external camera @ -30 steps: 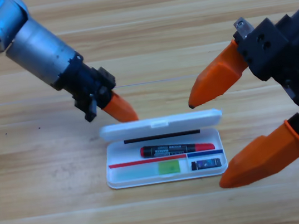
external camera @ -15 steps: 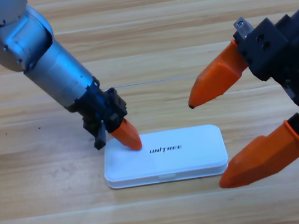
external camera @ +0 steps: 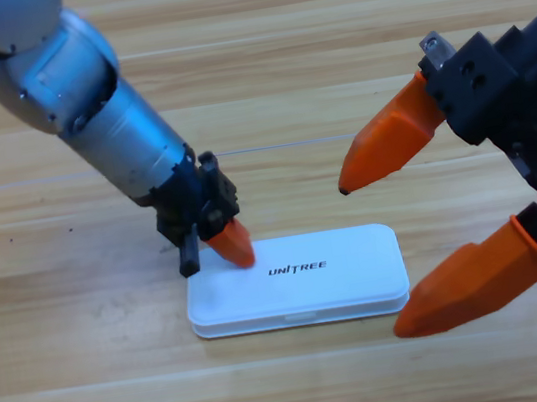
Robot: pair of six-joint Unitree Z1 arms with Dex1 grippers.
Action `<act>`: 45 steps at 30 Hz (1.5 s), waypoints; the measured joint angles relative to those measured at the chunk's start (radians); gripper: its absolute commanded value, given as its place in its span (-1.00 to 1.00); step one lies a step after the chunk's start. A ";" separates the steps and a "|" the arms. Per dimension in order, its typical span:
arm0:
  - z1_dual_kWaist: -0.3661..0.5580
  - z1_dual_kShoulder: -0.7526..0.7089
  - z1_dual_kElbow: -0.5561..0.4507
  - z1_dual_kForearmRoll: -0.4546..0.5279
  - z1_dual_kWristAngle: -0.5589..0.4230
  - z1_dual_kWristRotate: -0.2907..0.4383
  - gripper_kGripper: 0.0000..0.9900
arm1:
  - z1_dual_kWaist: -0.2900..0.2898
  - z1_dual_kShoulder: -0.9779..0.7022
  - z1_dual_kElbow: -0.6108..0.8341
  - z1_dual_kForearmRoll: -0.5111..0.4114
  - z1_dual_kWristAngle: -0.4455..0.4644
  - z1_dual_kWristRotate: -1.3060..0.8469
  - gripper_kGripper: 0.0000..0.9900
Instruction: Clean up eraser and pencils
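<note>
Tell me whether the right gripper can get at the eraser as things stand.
Probably not. The white case is shut, so nothing inside shows. The right gripper waits open beside its right end, while the left gripper rests on the lid's upper left corner.

I see a white case [external camera: 296, 283] lying flat on the wooden table [external camera: 256, 51], a little below the middle of my view; its lid is shut, and the word UNITREE is printed in dark letters on top, near the lid's centre; the case is a rounded rectangle with its long side running left to right; a small latch tab shows at the middle of its near edge; the table's planks run left to right too, pale with darker grain lines.
</note>
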 measured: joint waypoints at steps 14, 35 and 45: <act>-0.015 -0.367 -0.116 0.354 0.251 -0.075 -1.00 | 0.000 0.000 0.000 0.000 -0.001 0.000 1.00; -0.042 -0.755 0.138 0.311 -0.208 -0.083 1.00 | 0.000 0.001 0.000 0.000 -0.004 0.003 1.00; -0.043 -0.753 0.202 0.252 -0.219 -0.083 1.00 | 0.000 0.001 0.000 0.000 -0.004 0.004 1.00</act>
